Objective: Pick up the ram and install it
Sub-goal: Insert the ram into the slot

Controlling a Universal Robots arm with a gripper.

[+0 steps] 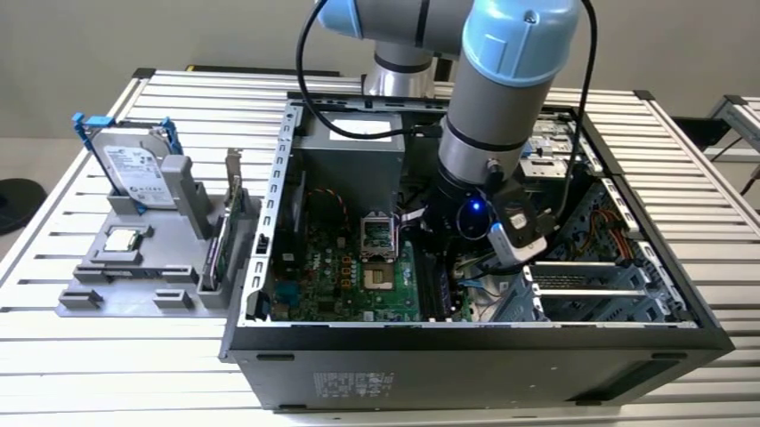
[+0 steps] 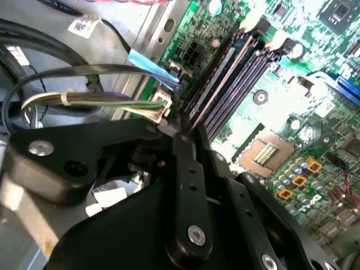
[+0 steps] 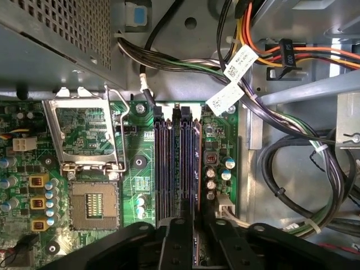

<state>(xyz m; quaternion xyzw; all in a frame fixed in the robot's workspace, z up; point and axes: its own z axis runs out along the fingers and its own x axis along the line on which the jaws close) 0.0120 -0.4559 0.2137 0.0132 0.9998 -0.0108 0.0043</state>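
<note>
The ram (image 3: 197, 169) is a thin dark stick standing on edge in the outermost of the motherboard's memory slots (image 3: 169, 163), beside the cables. In the second wrist view its long top edge (image 2: 219, 84) runs along the dark slots. My gripper (image 3: 197, 220) sits over one end of the stick. Its black fingers (image 3: 175, 236) are open on either side of the ram, and that end is hidden between them. In the exterior view the arm reaches down into the open computer case (image 1: 475, 356), with the gripper (image 1: 455, 258) low over the motherboard.
An open CPU socket (image 3: 93, 211) with its raised metal frame (image 3: 84, 132) lies beside the slots. Thick cable bundles (image 3: 292, 163) crowd the other side. On the exterior view's left, a grey fixture (image 1: 131, 285) holds a hard drive (image 1: 133, 169), a CPU chip (image 1: 121, 238) and an expansion card (image 1: 220, 240).
</note>
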